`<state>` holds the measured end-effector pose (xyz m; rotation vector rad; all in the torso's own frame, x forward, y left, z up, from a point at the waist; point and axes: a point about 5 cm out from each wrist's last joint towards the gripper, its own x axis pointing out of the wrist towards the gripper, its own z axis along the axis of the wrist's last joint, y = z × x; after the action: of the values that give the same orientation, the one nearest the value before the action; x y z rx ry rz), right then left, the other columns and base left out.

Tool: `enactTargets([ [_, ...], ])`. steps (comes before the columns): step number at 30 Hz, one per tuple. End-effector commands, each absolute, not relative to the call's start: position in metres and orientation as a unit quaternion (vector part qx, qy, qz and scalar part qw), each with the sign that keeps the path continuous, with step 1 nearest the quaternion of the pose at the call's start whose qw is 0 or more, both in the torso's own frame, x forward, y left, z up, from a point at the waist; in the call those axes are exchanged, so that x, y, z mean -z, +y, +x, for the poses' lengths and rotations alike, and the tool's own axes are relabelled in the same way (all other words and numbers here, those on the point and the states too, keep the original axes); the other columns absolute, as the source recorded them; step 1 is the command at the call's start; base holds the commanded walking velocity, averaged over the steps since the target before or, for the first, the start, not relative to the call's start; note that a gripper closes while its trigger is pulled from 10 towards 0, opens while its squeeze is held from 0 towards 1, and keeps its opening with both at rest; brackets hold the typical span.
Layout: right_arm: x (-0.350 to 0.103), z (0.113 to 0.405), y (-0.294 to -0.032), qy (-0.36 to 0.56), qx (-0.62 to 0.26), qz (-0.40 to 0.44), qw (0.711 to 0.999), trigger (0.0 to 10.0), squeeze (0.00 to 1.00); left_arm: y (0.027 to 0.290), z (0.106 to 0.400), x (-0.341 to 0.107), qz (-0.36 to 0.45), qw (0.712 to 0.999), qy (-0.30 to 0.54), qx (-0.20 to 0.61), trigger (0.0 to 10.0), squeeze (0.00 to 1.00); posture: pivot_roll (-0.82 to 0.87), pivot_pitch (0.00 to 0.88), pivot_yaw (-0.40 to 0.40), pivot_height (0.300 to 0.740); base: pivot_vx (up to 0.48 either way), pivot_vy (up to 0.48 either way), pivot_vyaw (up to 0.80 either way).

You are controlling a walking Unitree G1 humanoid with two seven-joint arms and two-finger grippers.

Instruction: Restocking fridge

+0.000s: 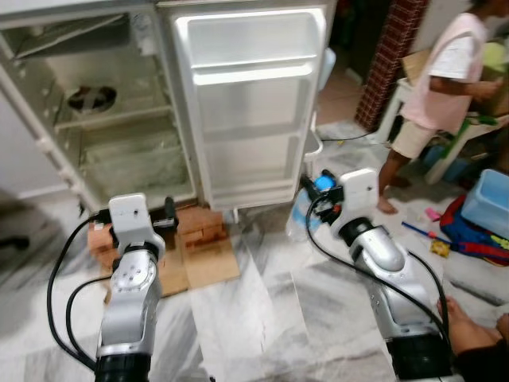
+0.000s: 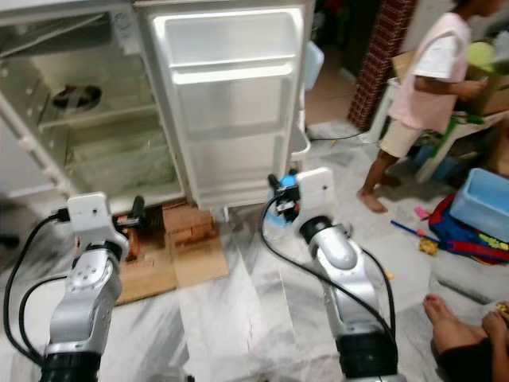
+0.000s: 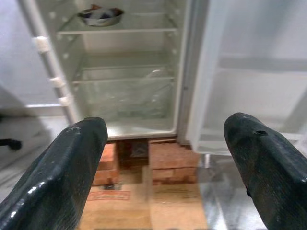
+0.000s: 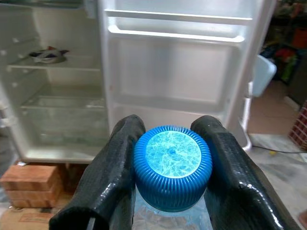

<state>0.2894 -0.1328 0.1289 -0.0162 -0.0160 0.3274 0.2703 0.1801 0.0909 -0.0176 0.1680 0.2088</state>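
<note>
Blue-capped bottle (image 4: pixel 171 167) sits clamped between the right gripper's (image 4: pixel 170 163) fingers, facing the open fridge (image 1: pixel 119 119) door (image 1: pixel 250 103). Left gripper (image 3: pixel 168 163) is spread wide above bricks (image 3: pixel 170 160).

head views bright, even indoor light, no hard shadows. fridge door (image 1: pixel 250 103) liner nearly blown out white, top edge glowing. slight motion softness overall; the person (image 1: pixel 445 87) at the upper corner is soft and edges bend a bit from the wide lens. marble floor (image 1: pixel 270 318) shows mild sheen. my left wrist view: fingers (image 3: pixel 72 167) close to the lens, fairly sharp, with small glints on the black surface; fridge interior behind reads soft, dimmer and greenish. my right wrist view: blue cap (image 4: pixel 172 165) sharp and well lit, fingers (image 4: pixel 112 177) glossy with highlights, background doorway dark at the far side.
</note>
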Motion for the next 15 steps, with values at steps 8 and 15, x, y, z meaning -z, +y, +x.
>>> enactTargets([
  [8,-0.1419,0.2916,-0.1259,-0.045,-0.172,-0.006,0.984,10.0,0.00,0.1828,0.2699,-0.0946,-0.018,0.992,0.070,-0.104,10.0,0.00,0.00,0.000,-0.007,0.740,0.400,0.000,0.00],
  [15,-0.1418,0.2909,-0.1264,-0.046,-0.174,-0.010,0.984,10.0,0.00,0.1817,0.2706,-0.0945,-0.017,0.992,0.070,-0.104,10.0,0.00,-0.01,0.000,-0.006,0.740,0.422,0.000,0.00],
])
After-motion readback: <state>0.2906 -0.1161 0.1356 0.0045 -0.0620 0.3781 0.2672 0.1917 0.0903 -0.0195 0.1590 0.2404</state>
